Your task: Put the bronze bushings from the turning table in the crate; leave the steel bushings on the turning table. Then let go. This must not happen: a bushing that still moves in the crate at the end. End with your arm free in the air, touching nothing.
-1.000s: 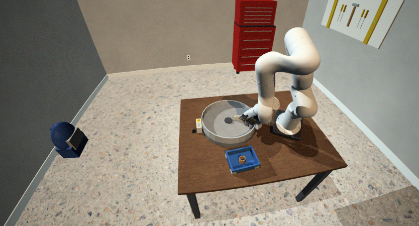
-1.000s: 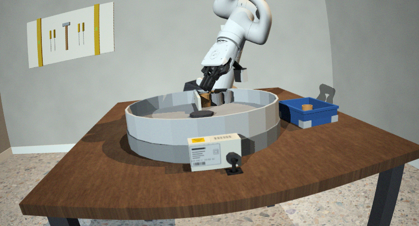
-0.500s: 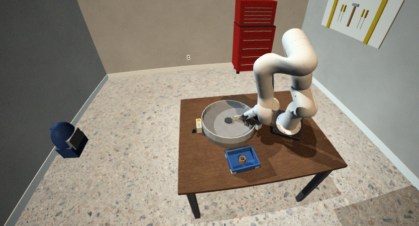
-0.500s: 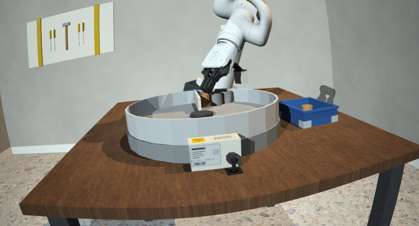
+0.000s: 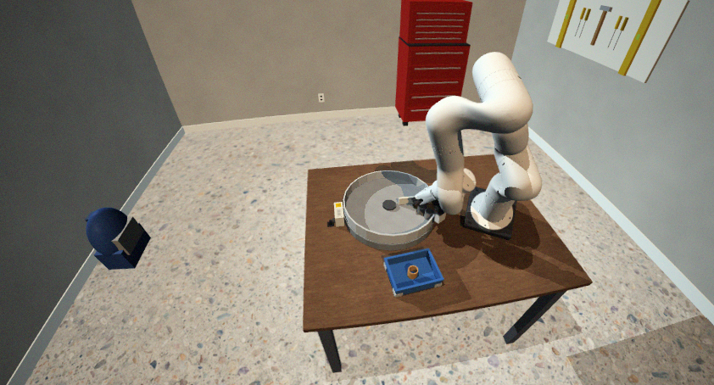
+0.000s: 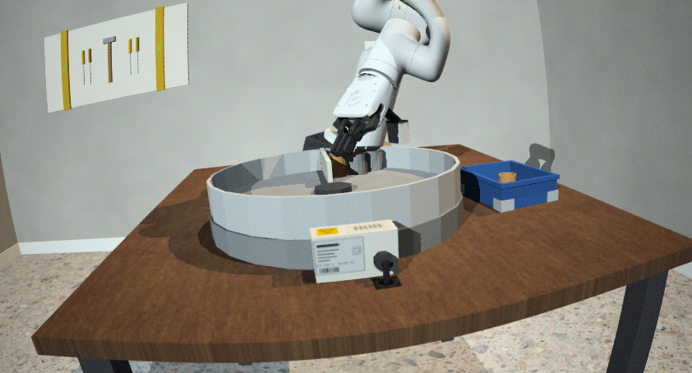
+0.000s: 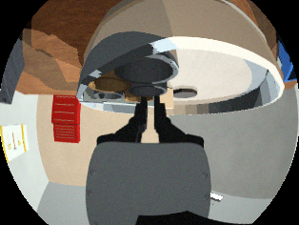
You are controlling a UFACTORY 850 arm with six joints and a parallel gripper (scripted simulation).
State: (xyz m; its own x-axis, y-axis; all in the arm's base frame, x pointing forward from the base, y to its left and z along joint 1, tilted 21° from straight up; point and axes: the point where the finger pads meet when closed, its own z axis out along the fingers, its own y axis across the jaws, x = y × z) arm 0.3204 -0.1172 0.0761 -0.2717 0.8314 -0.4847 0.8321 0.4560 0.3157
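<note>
Bushings of two metals stand close together near the pale upright plate (image 5: 404,200) (image 6: 327,166) (image 7: 169,98) inside the turning table (image 5: 389,238) (image 6: 334,213) (image 7: 214,44), toward three o'clock of its hub from above. The pincer (image 5: 416,203) (image 6: 343,154) (image 7: 150,102) is pressed nearly together, holding nothing, its tips low over the near bronze bushing (image 6: 339,160) (image 7: 138,98); whether they reach into its bore, I cannot tell. A second bronze bushing (image 7: 111,85) sits among the steel bushings (image 6: 378,159) (image 7: 147,71). Another, the boxed bushing (image 5: 412,276) (image 6: 506,177), stands upright in the crate (image 5: 419,287) (image 6: 532,196) (image 7: 286,59), at five o'clock from the turning table on the counter (image 5: 339,302) (image 6: 193,312).

These look like stiff metal rings, probably heavy for their size and a bit slick, in no danger of crushing but ready to roll if tipped. With neighbours so near, the narrow fingers would do best down the bore, spreading evenly against the inside wall; an outside grip risks nudging steel. The lift should go straight up, and the piece be set down flat and still, clear of the boxed one.
</note>
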